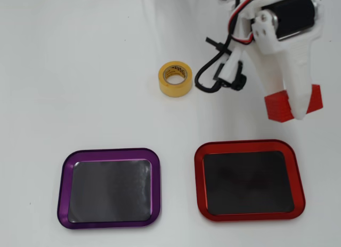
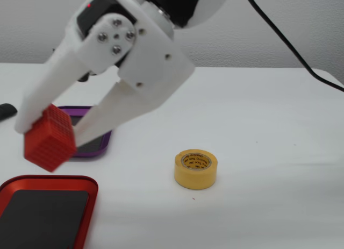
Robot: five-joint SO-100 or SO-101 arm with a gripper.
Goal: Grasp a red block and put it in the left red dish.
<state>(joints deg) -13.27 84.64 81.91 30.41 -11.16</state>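
Transfer stage of a pick-and-place task. The gripper (image 2: 47,136) pinches the red block (image 2: 50,138) between its two white fingers and holds it clear of the table (image 1: 80,71). In the overhead view the block (image 1: 278,105) shows on either side of the finger that crosses it, just beyond the far right corner of the red dish (image 1: 200,175) and not yet over its dark floor. In the fixed view the block hangs above and just behind the rim of the red dish (image 2: 48,179), tilted rather than level.

Progress, as judged from these views: the grasp and the lift are done; what is left is to carry the block over the dish floor, lower it and open the fingers. The dish is empty.

Count of things: one red block, one red dish, one purple dish (image 1: 63,188), also empty, one roll of yellow tape (image 1: 175,78) standing apart from both dishes, and one arm. A small dark thing (image 2: 6,110) lies at the left edge of the fixed view; what it is cannot be told.
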